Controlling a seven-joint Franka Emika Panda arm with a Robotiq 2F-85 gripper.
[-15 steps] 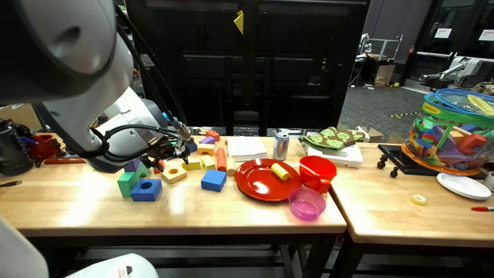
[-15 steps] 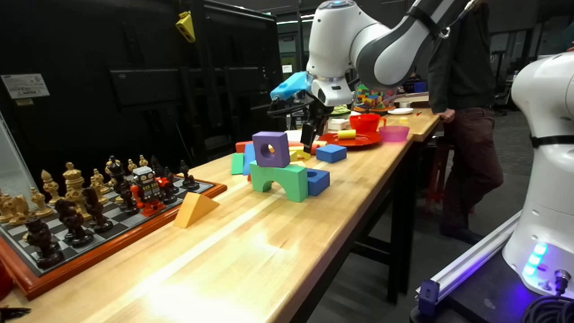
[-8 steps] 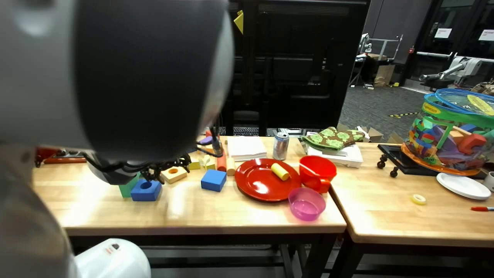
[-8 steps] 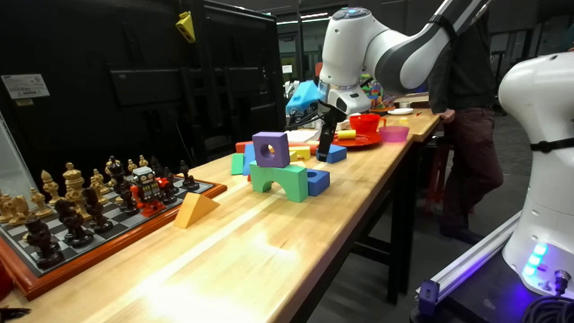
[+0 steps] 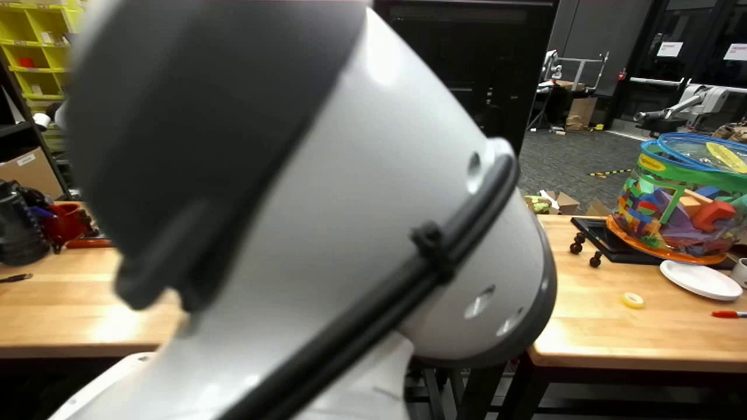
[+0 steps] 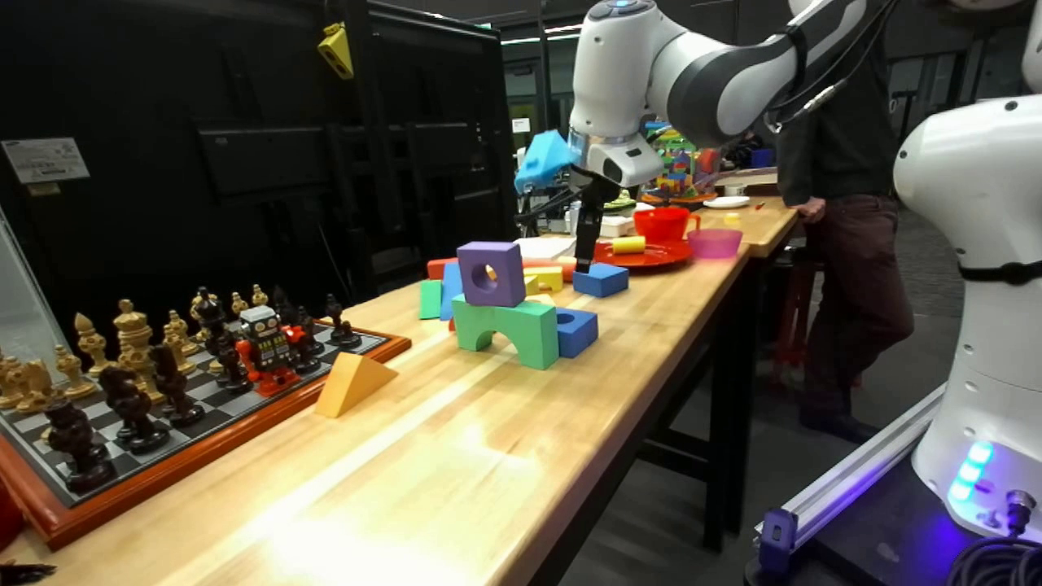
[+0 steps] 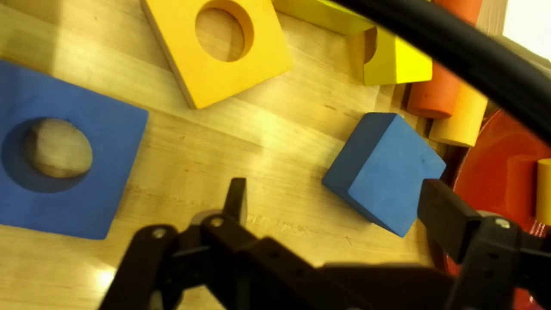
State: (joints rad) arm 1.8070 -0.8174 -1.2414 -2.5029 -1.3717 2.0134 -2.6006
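Note:
My gripper (image 7: 340, 198) is open and empty in the wrist view, above the wooden table. A plain blue block (image 7: 396, 168) lies just ahead of the jaws, nearer the right finger, which overlaps its edge in the picture. In an exterior view the gripper (image 6: 584, 262) hangs right by this blue block (image 6: 606, 281); I cannot tell if they touch. A blue block with a round hole (image 7: 112, 172) lies to the left in the wrist view. A yellow block with a hole (image 7: 267, 56) lies beyond. The arm hides the gripper and blocks in an exterior view.
A red plate (image 6: 651, 259) with a yellow cylinder (image 6: 628, 245), a red cup (image 6: 661, 224) and a pink bowl (image 6: 715, 242) stand beyond. A purple block (image 6: 509, 277) stands on a green arch (image 6: 529, 330). A chessboard (image 6: 383, 348) lies nearby. A black cable (image 7: 452, 51) crosses the wrist view.
The gripper has moved from the yellow blocks toward the plain blue block, dipping and then rising slightly. The arm has swung across an exterior view and now covers most of the table there.

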